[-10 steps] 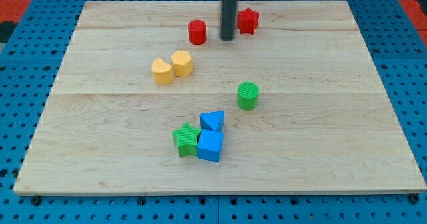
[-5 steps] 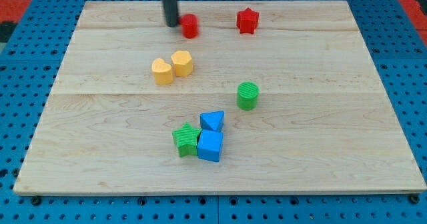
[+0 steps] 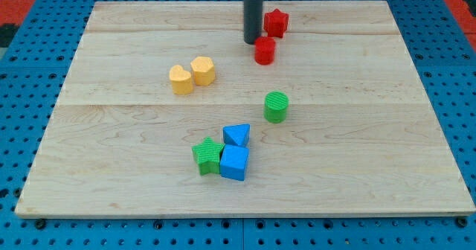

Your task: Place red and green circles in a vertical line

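Tabletop, pale wood, carried eight blocks. Red circle stood near the view's top, directly above the green circle and well apart from it. My tip rested just beside the red circle, at its upper left. No jaws fitted; the arm ended in a plain rod. Red star just above the red circle. Yellow heart touched yellow hexagon. Green star, blue cube and blue triangle clustered below.

The wooden table carries a red circle, red star, green circle, green star, blue cube, blue triangle, yellow heart and yellow hexagon.
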{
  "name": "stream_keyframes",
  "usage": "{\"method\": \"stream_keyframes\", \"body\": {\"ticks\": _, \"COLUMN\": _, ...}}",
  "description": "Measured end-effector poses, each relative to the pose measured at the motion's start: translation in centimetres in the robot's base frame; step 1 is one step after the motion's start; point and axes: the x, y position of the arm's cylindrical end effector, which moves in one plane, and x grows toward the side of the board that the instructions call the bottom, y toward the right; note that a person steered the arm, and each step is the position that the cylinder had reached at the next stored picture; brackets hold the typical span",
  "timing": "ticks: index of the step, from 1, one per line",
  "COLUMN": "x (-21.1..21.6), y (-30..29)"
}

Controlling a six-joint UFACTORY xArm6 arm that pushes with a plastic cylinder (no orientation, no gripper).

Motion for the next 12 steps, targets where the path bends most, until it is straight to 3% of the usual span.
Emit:
{"method": "stream_keyframes", "body": {"ticks": 1, "x": -1.4, "y": -0.2}}
{"method": "stream_keyframes", "body": {"ticks": 2, "x": -2.7, "y": -4.6}}
{"method": "stream_keyframes", "body": {"ticks": 6, "x": 11.7, "y": -7.0}}
{"method": "stream_keyframes", "body": {"ticks": 7, "x": 16.8, "y": -5.1}}
{"method": "stream_keyframes", "body": {"ticks": 8, "x": 18.9, "y": -0.8}}
{"method": "stream_keyframes", "body": {"ticks": 10, "x": 15.0, "y": 0.5}}
{"method": "stream_keyframes", "body": {"ticks": 12, "x": 17.8, "y": -11.0}}
